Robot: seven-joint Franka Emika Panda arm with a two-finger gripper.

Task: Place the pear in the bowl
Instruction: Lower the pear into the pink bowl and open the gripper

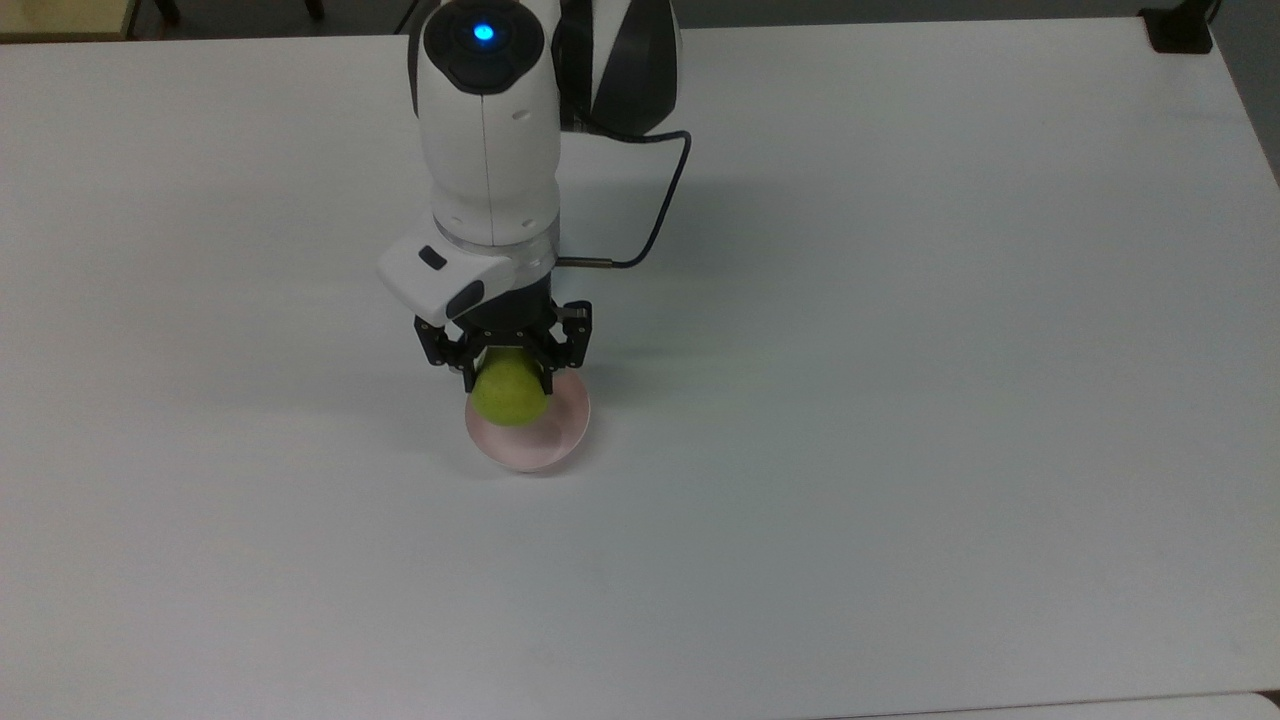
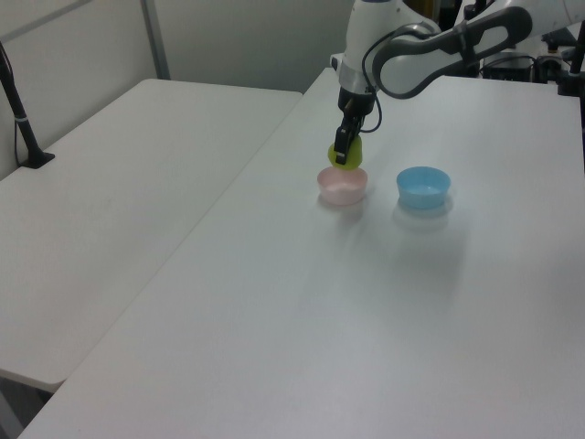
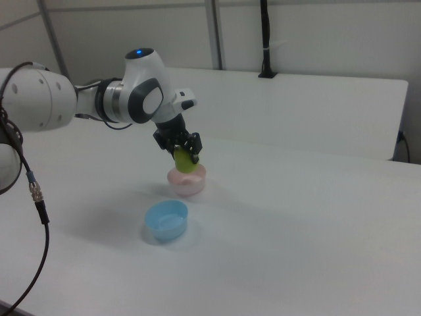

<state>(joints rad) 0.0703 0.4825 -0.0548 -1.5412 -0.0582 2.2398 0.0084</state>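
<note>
your gripper was clamped on the pear, which hung just above the pink bowl, toward its far rim in the top view; you needed only lower it.

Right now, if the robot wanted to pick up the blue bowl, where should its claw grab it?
Probably by the rim, coming straight down from above. The blue bowl sits upright and open on the table, so one finger could slip inside and one outside its thin wall. The side away from the pink bowl looks roomiest. First the claw would have to let go of the pear.
</note>
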